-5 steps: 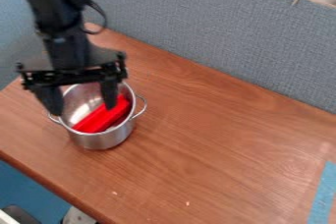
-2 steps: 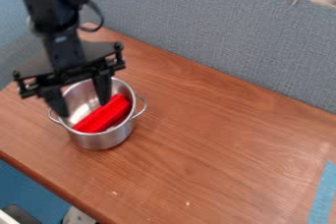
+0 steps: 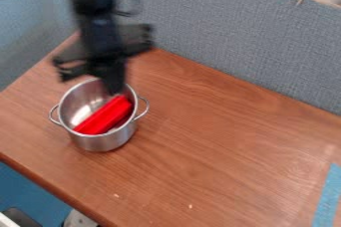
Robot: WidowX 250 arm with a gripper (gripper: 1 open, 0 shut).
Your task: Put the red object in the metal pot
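Camera view: jaws together, holding nothing; gripper [image 3: 111,72] blurred above the metal pot [image 3: 98,123]. The red object [image 3: 107,114] lies slanted inside the pot, one end near the rim. Judged rigid, light, smooth, possibly slippery; best pinched mid-length across its narrow sides. Wooden surface [image 3: 226,141] underneath.

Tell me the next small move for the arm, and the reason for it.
Probably just lift the gripper straight up and away. The red bar already lies inside the metal pot, leaning against its wall, and the blurred fingers appear shut with nothing in them, so nothing seems left to place.
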